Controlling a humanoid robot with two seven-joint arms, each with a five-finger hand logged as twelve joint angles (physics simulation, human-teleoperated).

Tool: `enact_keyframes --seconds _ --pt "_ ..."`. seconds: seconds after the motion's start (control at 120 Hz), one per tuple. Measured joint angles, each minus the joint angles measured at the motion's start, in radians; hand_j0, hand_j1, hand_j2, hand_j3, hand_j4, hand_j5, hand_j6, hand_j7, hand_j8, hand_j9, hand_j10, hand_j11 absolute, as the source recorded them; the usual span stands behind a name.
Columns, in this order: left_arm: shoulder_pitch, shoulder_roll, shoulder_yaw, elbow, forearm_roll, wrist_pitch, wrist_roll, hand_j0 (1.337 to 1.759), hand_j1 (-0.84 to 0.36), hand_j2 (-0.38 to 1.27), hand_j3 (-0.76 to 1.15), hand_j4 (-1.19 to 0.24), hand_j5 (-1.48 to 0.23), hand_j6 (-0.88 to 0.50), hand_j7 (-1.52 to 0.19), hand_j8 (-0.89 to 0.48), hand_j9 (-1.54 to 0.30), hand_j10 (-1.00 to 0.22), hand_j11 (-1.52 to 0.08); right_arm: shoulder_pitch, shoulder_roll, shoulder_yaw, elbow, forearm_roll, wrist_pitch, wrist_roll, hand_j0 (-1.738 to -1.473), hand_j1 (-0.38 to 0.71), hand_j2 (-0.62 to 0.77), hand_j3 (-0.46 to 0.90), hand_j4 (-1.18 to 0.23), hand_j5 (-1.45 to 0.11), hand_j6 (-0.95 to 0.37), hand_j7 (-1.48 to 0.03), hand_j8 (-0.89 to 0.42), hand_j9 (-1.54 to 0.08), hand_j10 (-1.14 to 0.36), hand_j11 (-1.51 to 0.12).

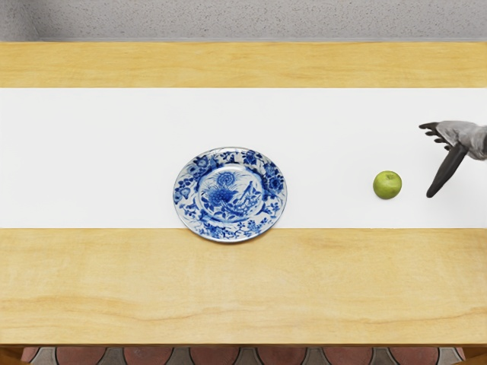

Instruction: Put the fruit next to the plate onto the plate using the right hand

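Probably light, firm, smooth (may roll), the apple (387,185) near the surface's (243,281) right edge wants an enclosing grip; right hand (453,148) spread, empty.

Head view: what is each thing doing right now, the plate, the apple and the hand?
plate: lying flat on the white runner, nothing on it.
green apple: sitting on the runner to the right of the plate, apart from it, not held.
right hand: open, fingers spread, holding nothing, just right of the apple and not touching it.
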Motion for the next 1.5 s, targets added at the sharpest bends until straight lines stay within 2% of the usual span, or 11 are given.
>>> enact_keyframes --seconds 0.125,0.333,0.608,0.95,1.183,1.5 --pt "0.000 0.000 0.000 0.000 0.000 0.000 0.000 1.658 0.34 0.00 0.00 -0.01 -0.01 -0.01 -0.01 -0.01 -0.01 -0.01 -0.01 -0.022 -0.002 0.037 0.050 -0.002 -0.111 0.005 -1.658 -0.35 0.00 0.00 0.00 0.00 0.00 0.00 0.00 0.00 0.00 0.00" --pt "0.000 0.000 0.000 0.000 0.000 0.000 0.000 1.658 0.34 0.00 0.00 -0.01 -0.01 -0.01 -0.01 -0.01 -0.01 -0.01 -0.01 -0.057 0.043 0.063 0.076 -0.006 -0.230 0.006 -1.658 -0.31 -0.01 0.00 -0.03 -0.04 -0.03 -0.04 -0.03 -0.04 -0.03 -0.04" --pt "0.000 0.000 0.000 0.000 0.000 0.000 0.000 1.658 0.34 0.00 0.00 -0.01 -0.01 -0.01 -0.01 -0.01 -0.01 -0.01 -0.01 -0.055 0.027 0.031 0.134 -0.015 -0.246 0.006 -1.658 -0.25 -0.02 0.00 -0.09 -0.11 -0.09 -0.11 -0.09 -0.11 -0.09 -0.11" --pt "0.000 0.000 0.000 0.000 0.000 0.000 0.000 1.658 0.34 0.00 0.00 -0.01 -0.01 -0.01 -0.01 -0.01 -0.01 -0.01 -0.01 -0.032 0.023 0.027 0.194 -0.035 -0.245 0.004 -1.658 -0.08 -0.04 0.00 -0.23 -0.29 -0.23 -0.29 -0.23 -0.29 -0.23 -0.29" --pt "0.000 0.000 0.000 0.000 0.000 0.000 0.000 1.658 0.34 0.00 0.00 -0.01 -0.01 -0.01 -0.01 -0.01 -0.01 -0.01 -0.01 -0.051 0.029 0.027 0.208 -0.047 -0.325 0.005 -1.658 -0.05 -0.05 0.00 -0.25 -0.33 -0.25 -0.33 -0.25 -0.33 -0.25 -0.33" --pt "0.000 0.000 0.000 0.000 0.000 0.000 0.000 1.658 0.34 0.00 0.00 -0.01 -0.01 -0.01 -0.01 -0.01 -0.01 -0.01 -0.01 -0.055 0.025 0.012 0.254 -0.083 -0.340 -0.001 -1.658 -0.04 -0.05 0.00 -0.26 -0.34 -0.26 -0.34 -0.26 -0.34 -0.26 -0.34"
